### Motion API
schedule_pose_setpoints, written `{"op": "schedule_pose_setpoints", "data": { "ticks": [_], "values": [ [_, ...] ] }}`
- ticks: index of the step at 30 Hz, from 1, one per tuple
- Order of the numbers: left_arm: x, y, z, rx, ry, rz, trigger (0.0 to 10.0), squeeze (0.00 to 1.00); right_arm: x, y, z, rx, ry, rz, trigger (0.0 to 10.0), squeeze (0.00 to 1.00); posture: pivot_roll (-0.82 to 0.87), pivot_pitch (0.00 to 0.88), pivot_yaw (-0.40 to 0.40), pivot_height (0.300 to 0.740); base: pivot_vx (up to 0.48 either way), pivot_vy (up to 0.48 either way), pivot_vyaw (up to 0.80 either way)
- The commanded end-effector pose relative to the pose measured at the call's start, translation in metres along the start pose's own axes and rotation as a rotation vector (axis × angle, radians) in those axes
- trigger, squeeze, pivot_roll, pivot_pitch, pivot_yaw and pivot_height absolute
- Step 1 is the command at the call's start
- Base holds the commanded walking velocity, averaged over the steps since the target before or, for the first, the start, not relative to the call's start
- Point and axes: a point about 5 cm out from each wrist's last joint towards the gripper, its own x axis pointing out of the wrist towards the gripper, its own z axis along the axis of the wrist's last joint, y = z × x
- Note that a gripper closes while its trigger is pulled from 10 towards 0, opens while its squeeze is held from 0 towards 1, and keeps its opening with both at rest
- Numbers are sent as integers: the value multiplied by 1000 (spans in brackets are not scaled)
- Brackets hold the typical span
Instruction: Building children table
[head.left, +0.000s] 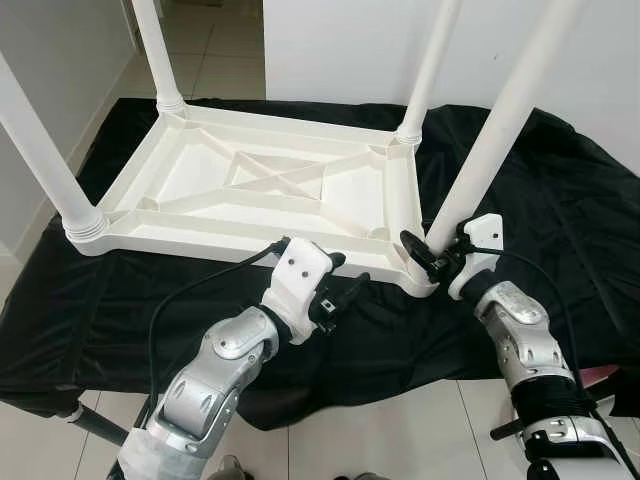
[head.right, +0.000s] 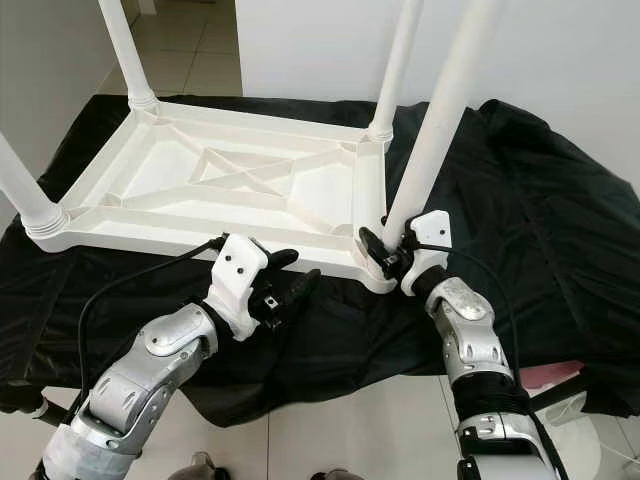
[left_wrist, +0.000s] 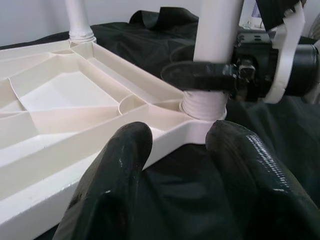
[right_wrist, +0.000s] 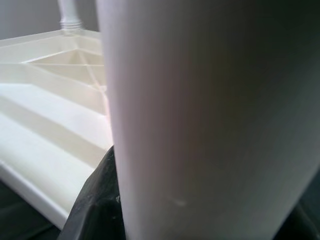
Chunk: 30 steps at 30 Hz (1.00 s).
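Observation:
A white plastic children's table lies upside down on a black cloth, its legs pointing up. My right gripper is shut on the near right leg just above its socket at the table's corner. In the left wrist view one black finger of the right gripper crosses that leg. In the right wrist view the leg stands very close. My left gripper is open at the table's front rim, left of that corner, with nothing between its fingers.
The other legs stand at the far left, near left and far right corners. The black cloth spreads wide on the right. A white wall is behind, tiled floor below, and a pink item lies near my right arm.

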Motion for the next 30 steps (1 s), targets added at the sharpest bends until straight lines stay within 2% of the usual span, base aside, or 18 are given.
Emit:
{"op": "schedule_pose_setpoints", "data": {
  "ticks": [1, 3, 4, 7, 8, 9, 11, 12, 13, 16, 20, 23, 27, 30],
  "values": [
    [1, -3, -6, -18, 20, -80, 10000, 663, -6, -4, -4, 14, 18, -110, 10000, 0, 17, 58, -66, 740, 0, 0, 0],
    [1, -3, -6, -18, 20, -80, 10000, 663, -6, -4, -4, 14, 18, -110, 10000, 0, 17, 58, -66, 740, 0, 0, 0],
    [0, -3, -7, -46, 17, -87, 10000, 1000, -7, -1, -4, 30, 11, -131, 10000, 0, 15, 61, -65, 740, 0, 0, 0],
    [-1, -5, -8, -37, 29, -112, 10000, 1000, -12, 6, -6, 93, 0, -252, 10000, 0, 10, 68, -57, 740, 0, 0, 0],
    [-1, -5, -8, -37, 29, -112, 10000, 1000, -12, 6, -6, 93, 0, -252, 10000, 0, 10, 68, -57, 740, 0, 0, 0],
    [-1, -5, -7, -3, 34, -107, 10000, 1000, -14, 11, -7, 124, 2, -327, 10000, 0, 11, 72, -55, 740, 0, 0, 0],
    [-1, -5, -7, 4, 36, -103, 10000, 1000, -15, 13, -7, 115, 9, -356, 10000, 0, 12, 73, -55, 740, 0, 0, 0],
    [-1, -5, -7, 16, 38, -105, 10000, 180, -15, 18, -7, 124, 10, -396, 10000, 0, 12, 78, -52, 740, 0, 0, 0],
    [0, -3, -6, 22, 37, -100, 10000, 0, -16, 29, -9, 132, 24, -487, 10000, 0, 12, 78, -52, 740, 0, 0, 0],
    [0, -3, -5, 16, 32, -95, 10000, 0, -16, 36, -7, 115, 27, -559, 10000, 0, 12, 83, -55, 740, 0, 0, 0],
    [1, 0, -4, 50, 21, -39, 10000, 0, -12, 53, -8, 163, 38, -623, 10000, 0, 14, 91, -56, 740, 0, 0, 0],
    [1, -2, -4, 47, 16, -26, 10000, 0, -10, 59, -6, 192, 36, -605, 10000, 0, 13, 95, -53, 740, 0, 0, 0],
    [2, -3, -4, 37, 21, -20, 10000, 0, -12, 58, -3, 217, 21, -589, 10000, 0, 10, 98, -49, 740, 0, 0, 0],
    [2, -4, -4, 60, 20, -19, 10000, 0, -13, 57, 1, 174, 7, -559, 10000, 0, 10, 100, -47, 740, 0, 0, 0]
  ]
}}
